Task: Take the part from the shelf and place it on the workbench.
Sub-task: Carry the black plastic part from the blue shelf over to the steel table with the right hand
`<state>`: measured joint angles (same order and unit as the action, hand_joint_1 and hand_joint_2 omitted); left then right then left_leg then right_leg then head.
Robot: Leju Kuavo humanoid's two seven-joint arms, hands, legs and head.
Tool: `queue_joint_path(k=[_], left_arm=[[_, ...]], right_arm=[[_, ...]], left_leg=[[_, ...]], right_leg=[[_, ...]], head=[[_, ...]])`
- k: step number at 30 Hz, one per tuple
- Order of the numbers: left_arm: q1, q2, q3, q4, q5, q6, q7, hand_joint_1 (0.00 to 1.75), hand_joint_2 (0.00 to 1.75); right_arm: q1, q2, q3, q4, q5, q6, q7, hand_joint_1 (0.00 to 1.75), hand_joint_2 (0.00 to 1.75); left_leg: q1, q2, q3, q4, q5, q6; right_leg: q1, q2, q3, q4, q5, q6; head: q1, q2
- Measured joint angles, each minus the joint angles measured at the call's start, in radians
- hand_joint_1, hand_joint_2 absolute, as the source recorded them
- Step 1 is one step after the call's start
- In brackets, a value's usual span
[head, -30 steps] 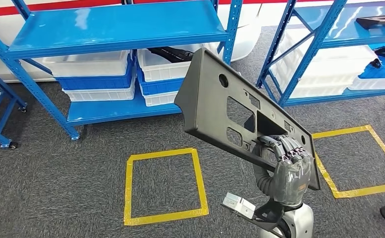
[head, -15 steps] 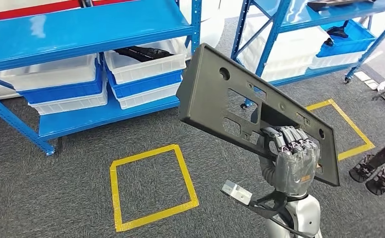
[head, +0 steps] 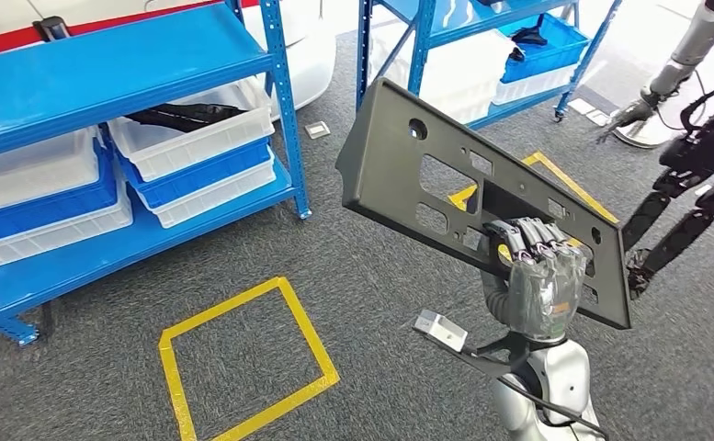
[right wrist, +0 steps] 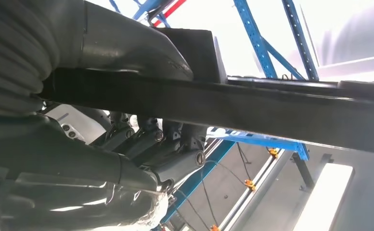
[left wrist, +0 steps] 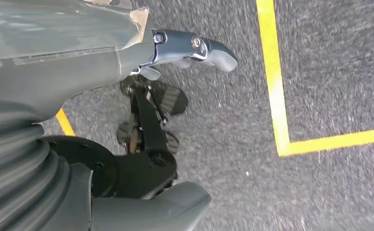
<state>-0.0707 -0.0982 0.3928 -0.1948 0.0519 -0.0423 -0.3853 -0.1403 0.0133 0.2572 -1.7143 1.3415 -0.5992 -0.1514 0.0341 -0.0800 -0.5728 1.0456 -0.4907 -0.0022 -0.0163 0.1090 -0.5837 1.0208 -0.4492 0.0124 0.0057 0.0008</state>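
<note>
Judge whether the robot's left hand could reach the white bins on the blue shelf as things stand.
Probably not: the left hand hangs low over the carpet, and the white bins sit on the blue shelf across open floor.

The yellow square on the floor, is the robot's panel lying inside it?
No, the right hand holds the dark panel up in the air, while the yellow square frames bare carpet.

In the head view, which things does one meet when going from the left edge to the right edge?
Blue shelf with white bins → yellow tape square → dark part → right hand holding it → another robot with black legs.
</note>
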Motion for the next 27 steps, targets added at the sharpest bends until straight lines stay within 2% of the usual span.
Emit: queue_joint_path(k=[1, 2, 3, 4, 5, 7, 9, 10, 11, 12, 13, 14, 15, 16, 17, 18, 19, 20, 21, 22, 23, 24, 25, 26, 27], left_arm=[[-0.001, 0.004, 0.006, 0.000, 0.009, 0.004, 0.006, 0.00, 1.75], [-0.002, 0.008, 0.012, 0.000, 0.018, 0.008, 0.009, 0.00, 1.75], [-0.004, 0.011, 0.019, 0.000, 0.028, 0.014, 0.012, 0.00, 1.75], [-0.005, 0.013, 0.027, 0.000, 0.040, 0.019, 0.012, 0.00, 1.75], [-0.005, 0.017, 0.038, 0.000, 0.053, 0.026, 0.011, 0.00, 1.75], [-0.003, 0.022, 0.061, 0.000, 0.076, 0.036, 0.005, 0.00, 1.75], [0.000, 0.025, 0.079, 0.000, 0.087, 0.042, -0.001, 0.00, 1.75], [0.000, 0.026, 0.086, 0.000, 0.090, 0.043, -0.002, 0.00, 1.75], [0.000, 0.026, 0.092, 0.000, 0.094, 0.045, -0.004, 0.00, 1.75], [-0.001, 0.025, 0.100, 0.000, 0.099, 0.047, -0.006, 0.00, 1.75], [-0.001, 0.025, 0.107, 0.000, 0.106, 0.050, -0.010, 0.00, 1.75], [0.000, 0.025, 0.116, 0.000, 0.114, 0.052, -0.015, 0.00, 1.75], [0.000, 0.025, 0.126, 0.000, 0.123, 0.054, -0.019, 0.00, 1.75], [0.000, 0.024, 0.134, 0.000, 0.130, 0.055, -0.022, 0.00, 1.75], [-0.001, 0.024, 0.143, 0.000, 0.137, 0.056, -0.025, 0.00, 1.75], [-0.002, 0.023, 0.150, 0.000, 0.142, 0.058, -0.026, 0.00, 1.75], [-0.003, 0.021, 0.157, -0.001, 0.146, 0.060, -0.028, 0.00, 1.75], [-0.002, 0.020, 0.163, -0.001, 0.149, 0.062, -0.029, 0.00, 1.75], [-0.001, 0.018, 0.169, -0.001, 0.151, 0.064, -0.029, 0.00, 1.75], [0.001, 0.017, 0.174, -0.001, 0.153, 0.066, -0.030, 0.00, 1.75], [0.004, 0.016, 0.179, 0.000, 0.155, 0.067, -0.031, 0.00, 1.75], [0.006, 0.015, 0.183, 0.000, 0.157, 0.069, -0.031, 0.00, 1.75], [0.007, 0.014, 0.187, 0.000, 0.158, 0.070, -0.032, 0.00, 1.75], [0.008, 0.014, 0.190, 0.000, 0.160, 0.071, -0.032, 0.00, 1.75], [0.008, 0.014, 0.193, 0.000, 0.160, 0.072, -0.033, 0.00, 1.75]], right_arm=[[-0.014, 0.001, 0.006, 0.016, 0.003, -0.001, 0.004, 1.75, 1.75], [-0.024, 0.002, 0.013, 0.032, 0.006, -0.002, 0.009, 1.75, 1.75], [-0.031, 0.003, 0.019, 0.046, 0.009, -0.003, 0.012, 1.75, 1.75], [-0.040, 0.004, 0.025, 0.059, 0.010, -0.003, 0.014, 1.75, 1.75], [-0.051, 0.006, 0.034, 0.074, 0.008, -0.003, 0.013, 1.75, 1.75], [-0.080, 0.016, 0.056, 0.106, 0.002, -0.002, 0.009, 1.75, 1.75], [-0.098, 0.029, 0.078, 0.137, -0.001, -0.001, 0.007, 1.75, 1.75], [-0.102, 0.034, 0.086, 0.149, -0.001, -0.001, 0.007, 1.75, 1.75], [-0.106, 0.037, 0.093, 0.159, -0.003, -0.001, 0.006, 1.75, 1.75], [-0.113, 0.043, 0.101, 0.169, -0.005, 0.001, 0.003, 1.75, 1.75], [-0.125, 0.049, 0.108, 0.179, -0.008, 0.004, 0.000, 1.75, 1.75], [-0.140, 0.057, 0.118, 0.190, -0.011, 0.009, -0.005, 1.75, 1.75], [-0.157, 0.067, 0.129, 0.203, -0.014, 0.014, -0.009, 1.75, 1.75], [-0.172, 0.077, 0.139, 0.216, -0.015, 0.019, -0.011, 1.75, 1.75], [-0.184, 0.086, 0.148, 0.229, -0.017, 0.024, -0.012, 1.75, 1.75], [-0.193, 0.095, 0.157, 0.240, -0.017, 0.027, -0.013, 1.75, 1.75], [-0.201, 0.105, 0.164, 0.249, -0.017, 0.030, -0.013, 1.75, 1.75], [-0.209, 0.115, 0.172, 0.258, -0.016, 0.034, -0.013, 1.75, 1.75], [-0.219, 0.125, 0.180, 0.268, -0.014, 0.038, -0.013, 1.75, 1.75], [-0.229, 0.134, 0.188, 0.279, -0.012, 0.043, -0.013, 1.75, 1.75], [-0.237, 0.141, 0.195, 0.291, -0.009, 0.047, -0.013, 1.75, 1.75], [-0.242, 0.146, 0.199, 0.302, -0.007, 0.050, -0.012, 1.75, 1.75], [-0.244, 0.150, 0.202, 0.311, -0.005, 0.052, -0.011, 1.75, 1.75], [-0.246, 0.152, 0.204, 0.318, -0.003, 0.052, -0.010, 1.75, 1.75], [-0.247, 0.155, 0.205, 0.324, -0.002, 0.052, -0.009, 1.75, 1.75]], left_leg=[[-0.003, 0.000, 0.000, -0.004, -0.002, 0.003], [-0.006, 0.012, -0.001, -0.006, 0.002, 0.010], [-0.008, 0.025, -0.001, -0.010, 0.006, 0.018], [-0.008, 0.037, -0.001, -0.014, 0.011, 0.026], [-0.007, 0.051, -0.002, -0.019, 0.015, 0.034], [-0.009, 0.081, -0.004, -0.021, 0.018, 0.042], [-0.013, 0.111, -0.005, -0.021, 0.017, 0.042], [-0.014, 0.123, -0.005, -0.020, 0.017, 0.042], [-0.014, 0.135, -0.005, -0.020, 0.017, 0.042], [-0.014, 0.146, -0.004, -0.020, 0.016, 0.040], [-0.016, 0.156, -0.003, -0.020, 0.015, 0.038], [-0.019, 0.167, -0.003, -0.020, 0.014, 0.034], [-0.021, 0.177, -0.001, -0.020, 0.012, 0.029], [-0.023, 0.188, 0.001, -0.021, 0.011, 0.023], [-0.023, 0.199, 0.004, -0.023, 0.011, 0.016], [-0.021, 0.203, 0.006, -0.023, 0.009, 0.010], [-0.018, 0.193, 0.005, -0.016, 0.001, 0.004], [-0.015, 0.170, -0.003, 0.008, -0.018, 0.000], [-0.013, 0.139, -0.022, 0.051, -0.046, -0.003], [-0.012, 0.109, -0.049, 0.113, -0.080, -0.004], [-0.012, 0.091, -0.081, 0.181, -0.110, -0.006], [-0.011, 0.082, -0.108, 0.232, -0.125, -0.008], [-0.011, 0.078, -0.122, 0.253, -0.121, -0.010], [-0.008, 0.076, -0.117, 0.235, -0.098, -0.011], [-0.004, 0.070, -0.095, 0.181, -0.061, -0.013]], right_leg=[[0.002, 0.012, -0.007, 0.000, 0.003, 0.008], [0.001, 0.024, -0.015, -0.003, 0.008, 0.016], [0.000, 0.025, -0.021, -0.003, 0.010, 0.022], [0.000, 0.008, -0.031, 0.008, 0.005, 0.025], [0.001, -0.019, -0.049, 0.038, -0.010, 0.025], [0.002, -0.080, -0.106, 0.156, -0.062, 0.022], [-0.001, -0.098, -0.158, 0.271, -0.101, 0.027], [-0.002, -0.101, -0.160, 0.282, -0.100, 0.033], [-0.003, -0.106, -0.140, 0.249, -0.085, 0.040], [-0.004, -0.120, -0.102, 0.180, -0.060, 0.046], [-0.002, -0.144, -0.062, 0.104, -0.037, 0.047], [0.003, -0.165, -0.030, 0.043, -0.017, 0.043], [0.007, -0.179, -0.013, 0.006, -0.006, 0.036], [0.013, -0.180, -0.010, -0.005, -0.003, 0.027], [0.017, -0.168, -0.012, -0.006, 0.001, 0.020], [0.010, -0.155, -0.012, -0.008, 0.004, 0.011], [0.005, -0.143, -0.011, -0.012, 0.008, 0.004], [0.000, -0.132, -0.010, -0.016, 0.011, -0.005], [-0.006, -0.121, -0.008, -0.018, 0.015, -0.013], [-0.004, -0.110, -0.009, -0.018, 0.017, -0.018], [-0.002, -0.098, -0.010, -0.018, 0.018, -0.023], [-0.001, -0.084, -0.010, -0.017, 0.019, -0.024], [0.000, -0.071, -0.009, -0.016, 0.020, -0.025], [0.000, -0.057, -0.009, -0.015, 0.019, -0.025], [-0.001, -0.044, -0.009, -0.011, 0.019, -0.024]], head=[[0.000, 0.000], [0.001, 0.000], [0.000, 0.000], [0.002, 0.000], [0.006, 0.000], [0.014, 0.000], [0.017, 0.000], [0.017, 0.000], [0.017, 0.000], [0.017, 0.000], [0.018, 0.000], [0.017, 0.000], [0.017, 0.000], [0.016, 0.000], [0.016, 0.000], [0.015, 0.000], [0.014, 0.000], [0.012, 0.000], [0.009, 0.000], [0.006, 0.000], [0.004, 0.000], [0.003, 0.000], [0.003, 0.000], [0.003, 0.000], [0.002, 0.000]])
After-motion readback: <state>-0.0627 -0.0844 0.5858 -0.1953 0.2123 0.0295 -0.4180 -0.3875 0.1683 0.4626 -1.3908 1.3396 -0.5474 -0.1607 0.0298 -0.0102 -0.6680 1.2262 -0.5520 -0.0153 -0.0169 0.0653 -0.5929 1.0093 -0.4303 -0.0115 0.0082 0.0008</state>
